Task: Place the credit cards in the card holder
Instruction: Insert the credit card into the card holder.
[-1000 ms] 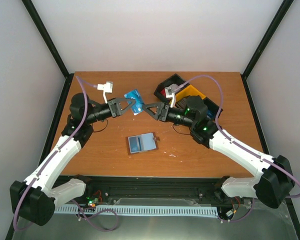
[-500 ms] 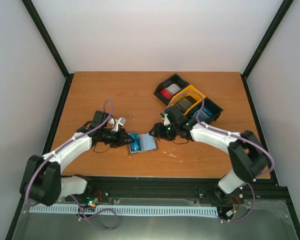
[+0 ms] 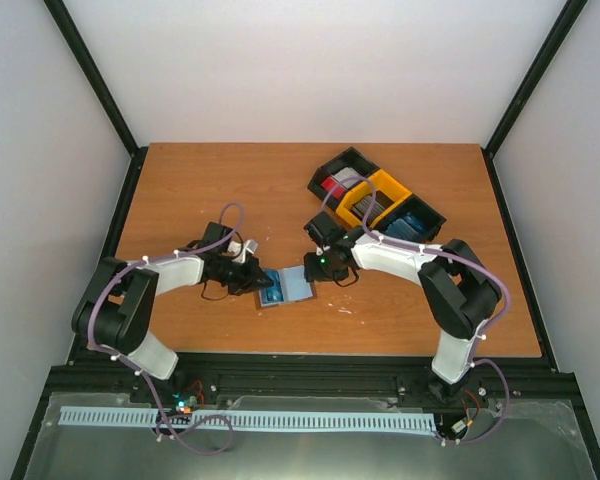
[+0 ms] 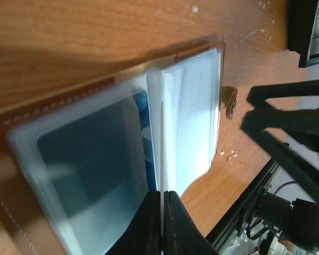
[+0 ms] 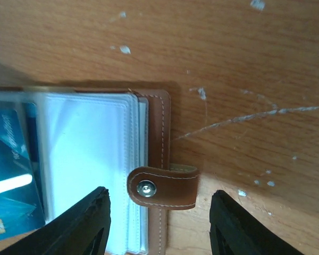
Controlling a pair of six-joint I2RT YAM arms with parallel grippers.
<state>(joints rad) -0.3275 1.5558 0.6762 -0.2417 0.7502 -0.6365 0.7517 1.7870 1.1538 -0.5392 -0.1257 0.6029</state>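
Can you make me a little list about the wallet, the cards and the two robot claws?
card holder: open on the table, clear pages showing
blue card: among the pages, on the left claw's side
left claw: shut, tip at the pages; card grip unclear
right claw: open, one finger either side of the clasp tab
tray: back right, cards inside
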